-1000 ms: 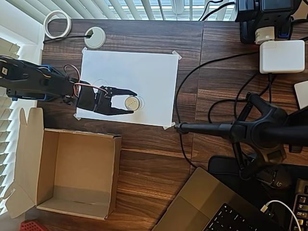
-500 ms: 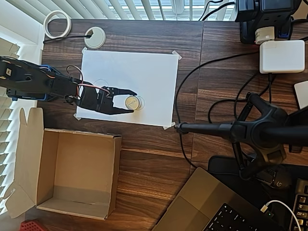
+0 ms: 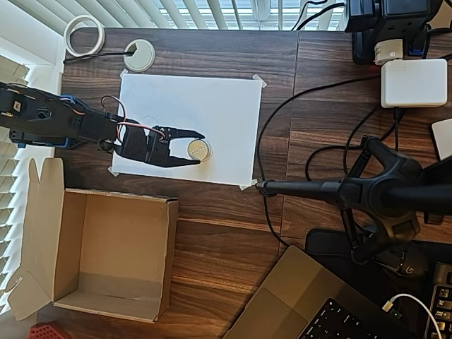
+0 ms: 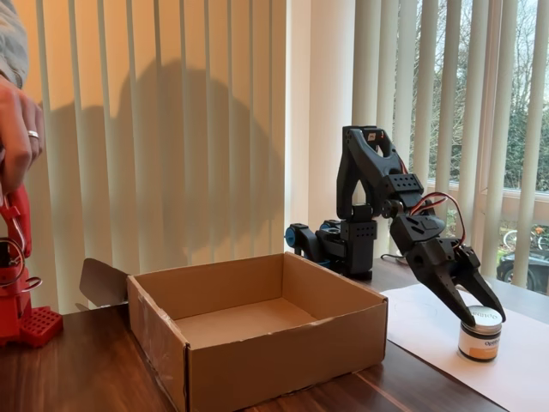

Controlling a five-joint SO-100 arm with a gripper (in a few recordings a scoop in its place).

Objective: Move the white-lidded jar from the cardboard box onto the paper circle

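Note:
The white-lidded jar point(image 3: 198, 149) point(image 4: 480, 333) stands upright on the white sheet point(image 3: 212, 106), right of the sheet's lower middle in the overhead view. A faint pencilled paper circle point(image 3: 210, 150) peeks out at its right edge. My black gripper point(image 3: 199, 148) point(image 4: 479, 316) reaches in from the left and slopes down onto the jar, one finger on each side of the lid, shut on it. The cardboard box point(image 3: 120, 199) point(image 4: 257, 343) sits open and empty, below and left of the sheet in the overhead view.
A white round grommet point(image 3: 139, 54) and a plain white ring point(image 3: 85, 34) lie beyond the sheet's top-left corner. A black camera stand point(image 3: 374, 192) with cables, a white charger point(image 3: 413, 82) and a laptop point(image 3: 332, 304) occupy the right side.
The gripper and the jar between its fingers have shifted slightly right across the sheet together. The box has not moved.

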